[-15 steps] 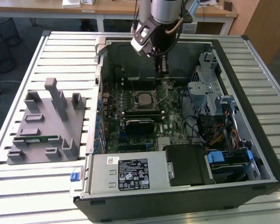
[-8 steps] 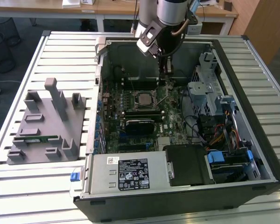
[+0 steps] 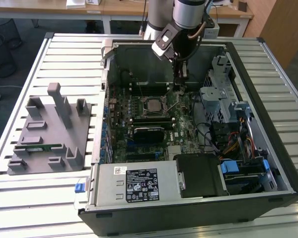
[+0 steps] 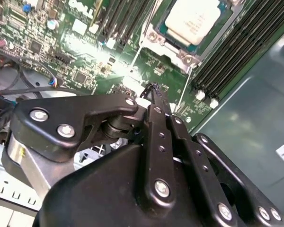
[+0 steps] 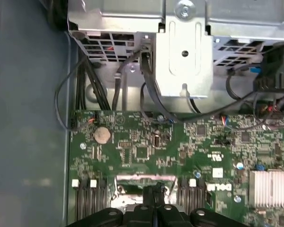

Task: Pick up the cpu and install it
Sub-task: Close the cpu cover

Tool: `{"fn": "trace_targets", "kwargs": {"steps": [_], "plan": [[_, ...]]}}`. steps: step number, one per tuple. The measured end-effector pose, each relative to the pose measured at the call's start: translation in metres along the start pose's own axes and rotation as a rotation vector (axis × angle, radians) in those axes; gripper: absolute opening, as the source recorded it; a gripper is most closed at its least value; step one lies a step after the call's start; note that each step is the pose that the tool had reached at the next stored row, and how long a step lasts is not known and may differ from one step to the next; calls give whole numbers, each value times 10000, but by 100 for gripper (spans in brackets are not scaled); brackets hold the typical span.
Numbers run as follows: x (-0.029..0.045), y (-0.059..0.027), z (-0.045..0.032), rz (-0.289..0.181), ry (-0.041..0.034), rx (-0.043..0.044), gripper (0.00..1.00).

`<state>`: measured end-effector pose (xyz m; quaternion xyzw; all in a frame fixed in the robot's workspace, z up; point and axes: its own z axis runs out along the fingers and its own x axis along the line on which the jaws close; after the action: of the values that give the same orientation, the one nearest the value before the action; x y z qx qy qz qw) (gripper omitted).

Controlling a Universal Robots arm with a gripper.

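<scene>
Hanging low over the motherboard [image 4: 80, 52], the gripper [image 4: 154, 91] has its jaws closed on nothing visible. Just beyond, the cpu [image 4: 193, 20] sits in its socket [image 4: 149, 37]. Any sideways drift could scrape nearby components.

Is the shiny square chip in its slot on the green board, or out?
In. The cpu lies flat inside the metal socket frame on the green motherboard, apart from the gripper.

- The cpu [image 4: 191, 21] had a silvery-grey top.
- The motherboard [image 4: 154, 64] was green.
- The tool [image 4: 154, 94] was black.
- The tray [image 3: 44, 131] was grey.
- The tabletop [image 3: 20, 198] was pale, slatted.
</scene>
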<state>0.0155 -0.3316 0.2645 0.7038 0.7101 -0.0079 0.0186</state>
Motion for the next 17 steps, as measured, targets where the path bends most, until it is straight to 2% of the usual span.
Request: {"fn": "trace_targets", "kwargs": {"steps": [9, 14, 17], "plan": [[59, 193, 52, -5, 0, 138, 11], [67, 308, 84, -7, 0, 182, 11], [68, 331, 129, -8, 1, 193, 11]]}}
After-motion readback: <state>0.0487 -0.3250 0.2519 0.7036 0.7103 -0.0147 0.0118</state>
